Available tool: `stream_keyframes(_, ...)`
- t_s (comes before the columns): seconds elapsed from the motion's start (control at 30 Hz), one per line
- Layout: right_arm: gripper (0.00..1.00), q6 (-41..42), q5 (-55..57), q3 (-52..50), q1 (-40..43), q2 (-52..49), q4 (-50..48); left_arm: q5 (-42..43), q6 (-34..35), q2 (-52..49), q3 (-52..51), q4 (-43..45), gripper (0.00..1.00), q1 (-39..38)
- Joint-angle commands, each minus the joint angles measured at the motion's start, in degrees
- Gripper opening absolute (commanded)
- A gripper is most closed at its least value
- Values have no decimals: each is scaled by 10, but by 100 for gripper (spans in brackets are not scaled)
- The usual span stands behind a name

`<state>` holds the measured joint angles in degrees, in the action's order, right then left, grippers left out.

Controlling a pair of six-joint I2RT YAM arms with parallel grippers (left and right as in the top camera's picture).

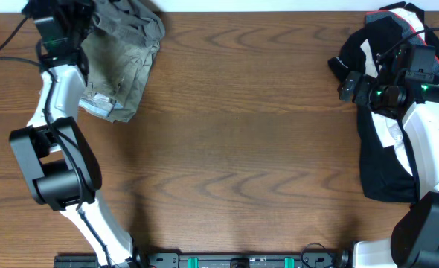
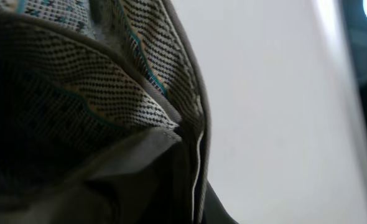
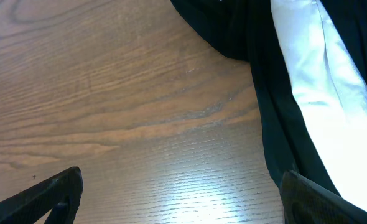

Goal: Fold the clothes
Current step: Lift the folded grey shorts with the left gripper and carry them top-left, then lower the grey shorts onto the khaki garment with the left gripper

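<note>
**Laying-down stage: no fold begun, both garments at the table's edges**

At the far left corner, the left gripper (image 1: pixel 71 22) was shut, and by the look of it shut on the khaki shorts (image 1: pixel 126 67), whose cloth filled its wrist view with a pale wall (image 2: pixel 277 93) behind. The fingers themselves were hidden by fabric. The shorts lay bunched and rumpled, a heavy cotton-like weave. Inside the waistband was a dotted, woven lining edged with a thin teal line, and the hems were stitched.

The middle of the wooden table (image 1: pixel 234 134) showed bare, smooth, glossy grain.

On the right, the right gripper (image 3: pixel 182 196) stood with its jaws spread wide and nothing between them, low over the wood, just beside the black top (image 1: pixel 376 175). That garment lay heaped along the right edge, soft and limp, with a sleek white stripe and a trace of red near its far end.

The step in hand appeared to be laying the shorts down at the far left corner. The next move would call for letting go of the shorts without tangling them, then spreading them flat, since bunched cloth that thick would not crease cleanly.
</note>
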<state>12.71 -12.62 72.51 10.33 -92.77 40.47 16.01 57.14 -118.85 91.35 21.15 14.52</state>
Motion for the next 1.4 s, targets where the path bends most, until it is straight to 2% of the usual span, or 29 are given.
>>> stream_keyframes(0.0,99,-10,-4,-3,1,-3,-2,33,-10,12,10,-31,6,19)
stream_keyframes(0.4,99,-9,-5,-3,1,-3,-3,61,-38,16,10,-179,6,53)
stream_keyframes(0.63,99,-5,-5,-3,1,-3,-4,104,-105,18,10,-290,6,75)
stream_keyframes(0.7,99,-5,-5,-3,1,-3,-4,104,-140,18,10,-340,17,83)
stream_keyframes(0.77,99,-5,-5,-3,1,-3,-4,104,-184,18,10,-386,36,91)
stream_keyframes(0.83,99,-5,-5,-3,1,-3,-5,103,-221,18,10,-420,70,97)
stream_keyframes(0.87,99,-5,-5,-3,1,-3,-6,103,-248,18,10,-444,93,102)
stream_keyframes(0.9,99,-5,-5,-3,1,-3,-7,103,-264,18,10,-461,98,106)
stream_keyframes(1.2,99,-5,-5,-3,1,-3,-9,129,-378,26,10,-579,98,130)
stream_keyframes(1.37,99,-6,-5,-3,1,-3,-9,134,-457,70,10,-617,98,131)
